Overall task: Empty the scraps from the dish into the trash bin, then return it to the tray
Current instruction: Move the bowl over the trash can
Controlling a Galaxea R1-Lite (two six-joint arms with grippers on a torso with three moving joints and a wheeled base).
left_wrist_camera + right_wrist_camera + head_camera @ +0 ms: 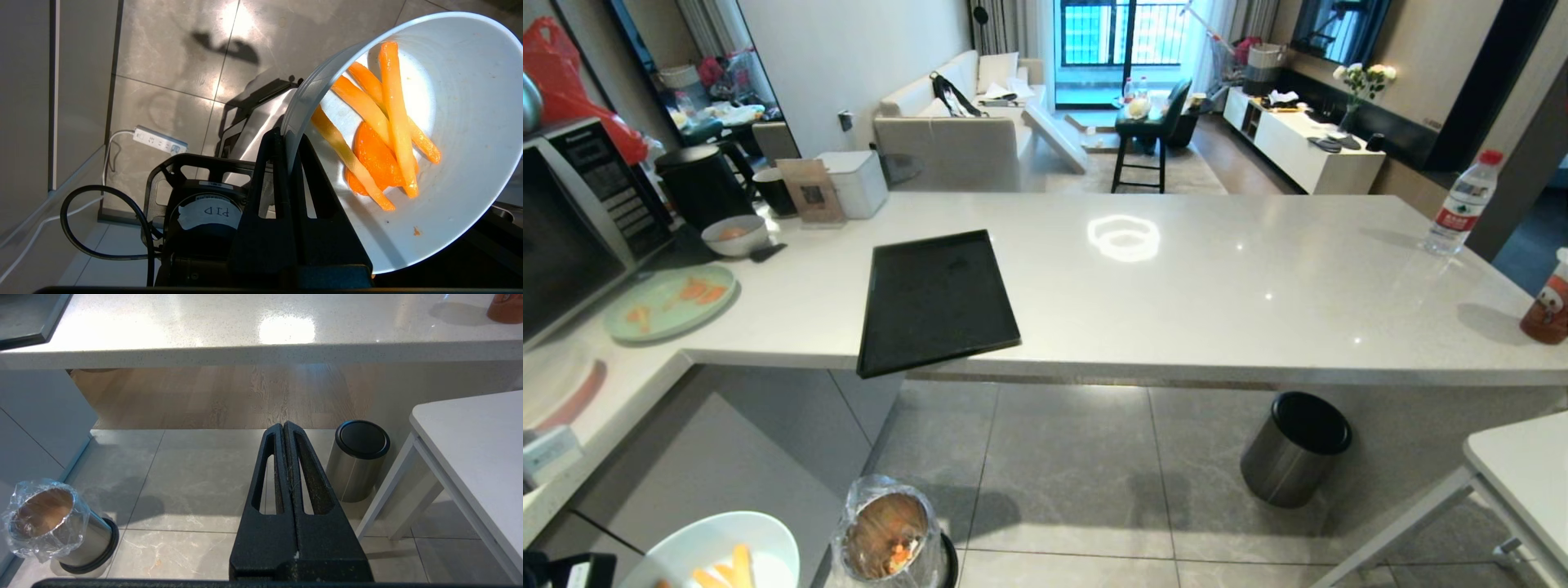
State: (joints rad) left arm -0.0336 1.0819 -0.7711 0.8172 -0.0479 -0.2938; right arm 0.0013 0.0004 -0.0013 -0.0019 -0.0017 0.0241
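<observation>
The dish (719, 547), white inside, hangs low at the head view's bottom left, just left of the trash bin (890, 535). My left gripper (288, 139) is shut on the rim of the dish (461, 122), one finger inside and one outside. The dish is tilted, with the yellow and orange scraps (388, 122) still lying in it over a round orange slice. The trash bin (45, 522) stands on the floor, bag-lined, with some orange waste inside. The black tray (935, 298) lies on the counter, its near corner overhanging the edge. My right gripper (284, 428) is shut and empty above the floor.
A larger black-rimmed bin (1294, 449) stands under the counter, next to a white side table (1527, 474). A green plate (670, 300), a pale bowl (734, 234) and a microwave (572, 212) sit at the counter's left. A power strip (159, 141) lies on the floor.
</observation>
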